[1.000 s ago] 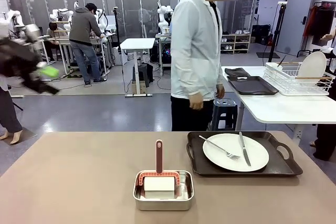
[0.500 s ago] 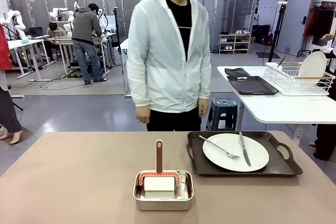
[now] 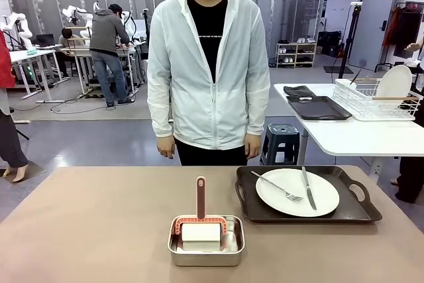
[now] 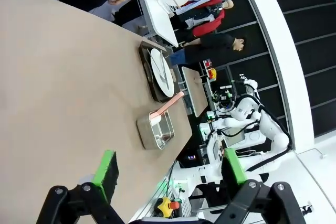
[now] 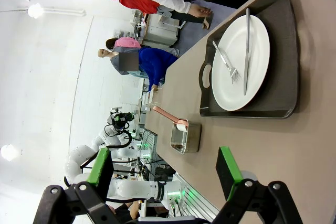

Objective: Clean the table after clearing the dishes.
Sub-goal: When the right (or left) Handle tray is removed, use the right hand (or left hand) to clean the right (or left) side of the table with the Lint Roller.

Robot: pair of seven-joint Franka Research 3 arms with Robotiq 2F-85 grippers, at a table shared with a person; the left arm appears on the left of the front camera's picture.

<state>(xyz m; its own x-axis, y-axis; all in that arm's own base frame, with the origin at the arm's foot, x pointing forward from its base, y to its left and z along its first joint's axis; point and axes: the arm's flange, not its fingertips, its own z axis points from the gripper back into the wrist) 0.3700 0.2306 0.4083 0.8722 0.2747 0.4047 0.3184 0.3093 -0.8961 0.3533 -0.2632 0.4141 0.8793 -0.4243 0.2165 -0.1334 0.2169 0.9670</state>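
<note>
- We judged the tray (image 3: 358, 213) the biggest risk: lifted by 1 handle, it would tip and shed its load.
- The plate (image 3: 297, 192) lay loose on that tray, on the right half of the table, so a tilt or a jerk could slide it off.
- The fork (image 3: 278, 185) and knife (image 3: 309, 189) rested free on the plate; we expected them to roll off first.
- The left gripper (image 4: 170, 167) and the right gripper (image 5: 164, 169) both had their jaws spread and empty, well apart from the dishes, so nothing was secured yet.
- The room was an open workshop with a grey floor; a person (image 3: 209, 77) stood at the table's far edge, arms hanging, close enough to be in the way of a reach.
- The table (image 3: 99, 230) was a plain, matte beige-brown top, and we saw no crumbs or stains on it.
- A steel pan (image 3: 206, 248) sat near the middle front, holding a red-handled brush (image 3: 201, 198); wiping around it could knock it.
</note>
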